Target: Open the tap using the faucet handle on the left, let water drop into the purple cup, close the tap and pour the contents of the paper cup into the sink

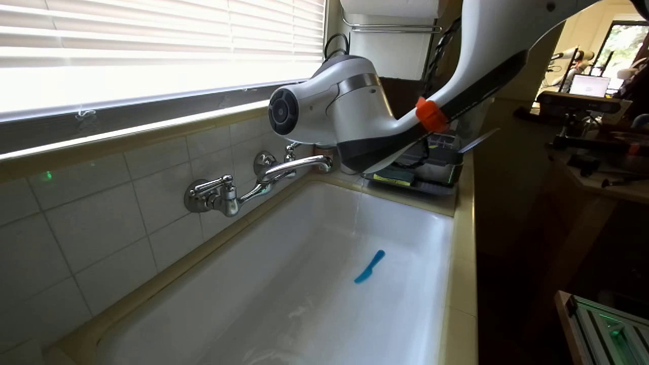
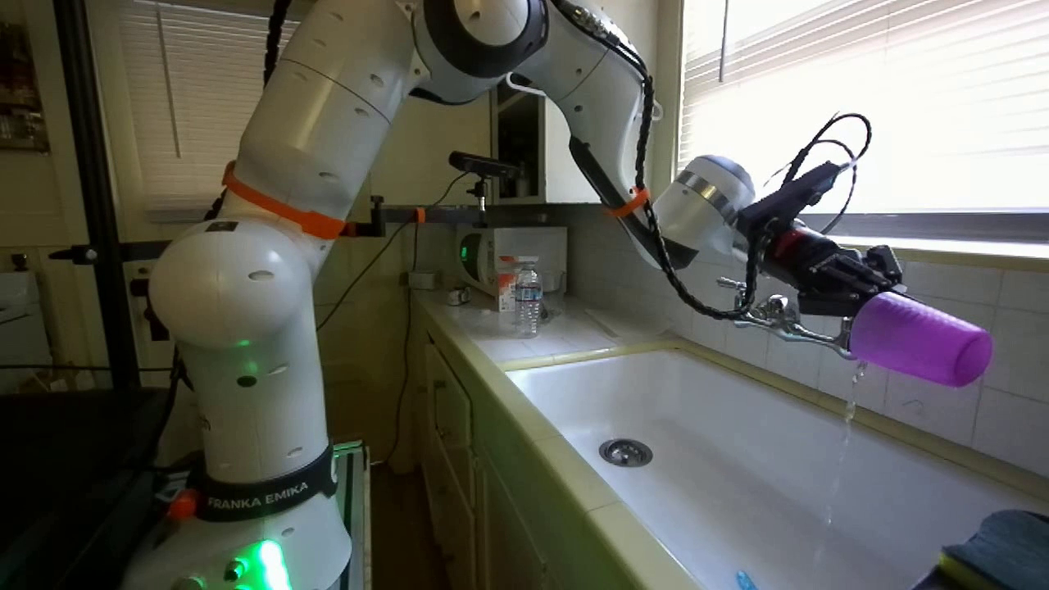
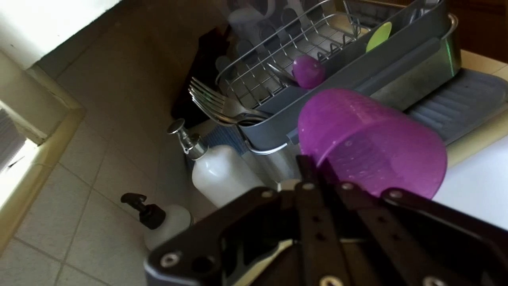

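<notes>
The purple cup [image 2: 922, 340], also the task's paper cup, lies tipped almost on its side over the sink [image 2: 721, 410]. My gripper [image 3: 316, 167] pinches its wall at the rim, one finger outside and one inside the mouth. Below the mouth a thin water stream [image 2: 851, 406] drops into the sink. In an exterior view this stream [image 1: 356, 218] falls to the right of the spout [image 1: 304, 163]. The chrome tap [image 1: 268, 177] is on the tiled wall, its left handle [image 1: 215, 185] nearer that camera. There the arm hides the cup and gripper.
A blue knife-shaped piece [image 1: 370, 267] lies on the basin floor. The drain [image 2: 625, 452] sits toward the far end. In the wrist view a dish rack [image 3: 357, 79] with forks stands beyond the cup, beside two soap dispensers. A sponge [image 2: 996, 545] is at the near corner.
</notes>
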### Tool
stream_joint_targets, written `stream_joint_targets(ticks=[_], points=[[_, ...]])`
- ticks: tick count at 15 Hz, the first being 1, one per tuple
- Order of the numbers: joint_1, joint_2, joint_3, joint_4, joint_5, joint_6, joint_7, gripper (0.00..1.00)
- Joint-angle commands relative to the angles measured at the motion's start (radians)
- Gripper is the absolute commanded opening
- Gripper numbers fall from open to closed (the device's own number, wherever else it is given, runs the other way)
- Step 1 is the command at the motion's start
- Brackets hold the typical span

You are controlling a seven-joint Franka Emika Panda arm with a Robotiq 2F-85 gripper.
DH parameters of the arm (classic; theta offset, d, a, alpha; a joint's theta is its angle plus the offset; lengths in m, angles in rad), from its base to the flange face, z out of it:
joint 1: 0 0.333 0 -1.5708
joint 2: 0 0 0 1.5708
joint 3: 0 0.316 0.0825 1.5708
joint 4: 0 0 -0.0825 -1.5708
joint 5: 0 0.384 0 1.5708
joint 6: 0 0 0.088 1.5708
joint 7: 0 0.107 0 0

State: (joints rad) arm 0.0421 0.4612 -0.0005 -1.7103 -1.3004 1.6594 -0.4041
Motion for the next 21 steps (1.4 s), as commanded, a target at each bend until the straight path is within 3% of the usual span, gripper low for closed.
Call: stream_joint_targets(ticks=[1, 12, 21], points=[[0.009, -0.024, 0.01, -0.035, -0.041, -0.033, -0.021, 0.01], [0.028, -0.03, 0.019, -0.04, -0.101, -0.068, -0.048, 0.01], [0.012, -0.049, 0.038, -0.043, -0.07, -0.029, -0.032, 0.01]])
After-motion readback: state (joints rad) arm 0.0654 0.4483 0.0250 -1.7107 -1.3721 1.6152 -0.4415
